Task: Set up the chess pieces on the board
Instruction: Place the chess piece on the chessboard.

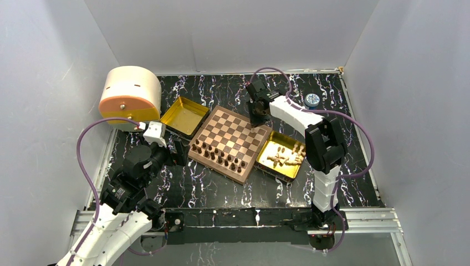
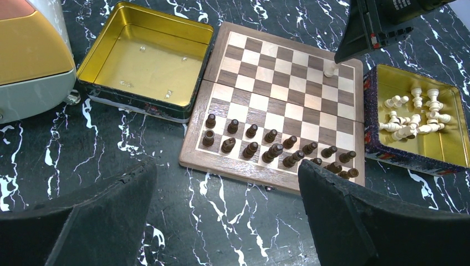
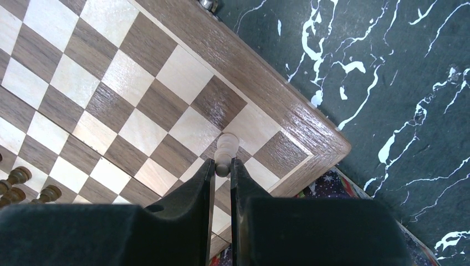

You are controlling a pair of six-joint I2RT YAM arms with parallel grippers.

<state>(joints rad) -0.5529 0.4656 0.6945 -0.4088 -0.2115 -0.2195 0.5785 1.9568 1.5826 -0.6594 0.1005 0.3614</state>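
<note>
The board lies mid-table, also in the left wrist view and right wrist view. Dark pieces stand in two rows along its near edge. Light pieces lie heaped in the right gold tray. My right gripper is shut on one light piece, held upright at a square near the board's far right corner; I cannot tell if it touches. My left gripper is open and empty over the table, just short of the board's near rim.
An empty gold tray sits left of the board. The right gold tray touches the board's right side. A cream and orange drum stands at the far left. A small blue round object lies at the far right.
</note>
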